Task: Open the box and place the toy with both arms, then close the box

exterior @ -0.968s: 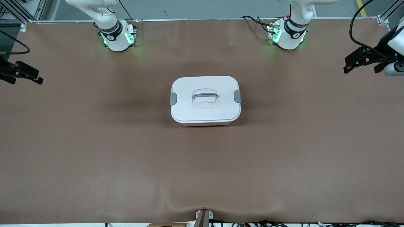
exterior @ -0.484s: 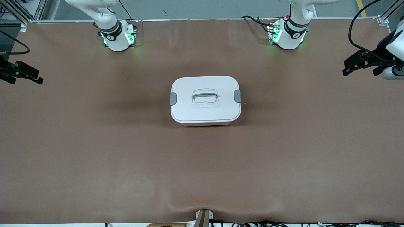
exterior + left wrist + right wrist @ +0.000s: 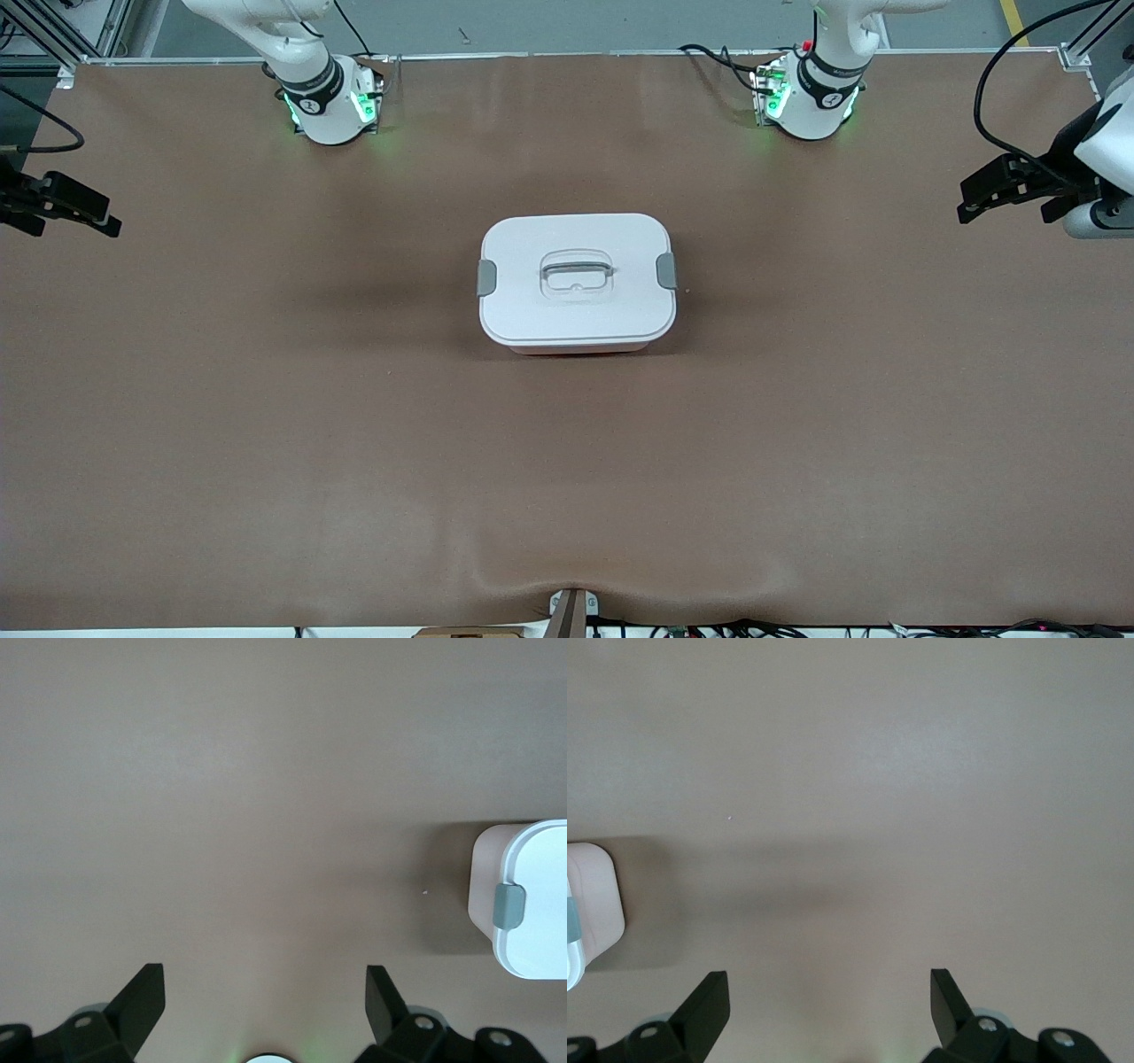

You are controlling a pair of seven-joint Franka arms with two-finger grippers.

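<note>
White-lidded translucent pink plastic box sits latched mid-desk; no toy visible. Left tool and right tool, both released, hover over opposite desk edges. Risk: uneven latch release tips box

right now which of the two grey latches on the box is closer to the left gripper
The latch on the box end toward the left arm's side; the left gripper hangs open well out past that end. The other latch faces the right arm.
</note>
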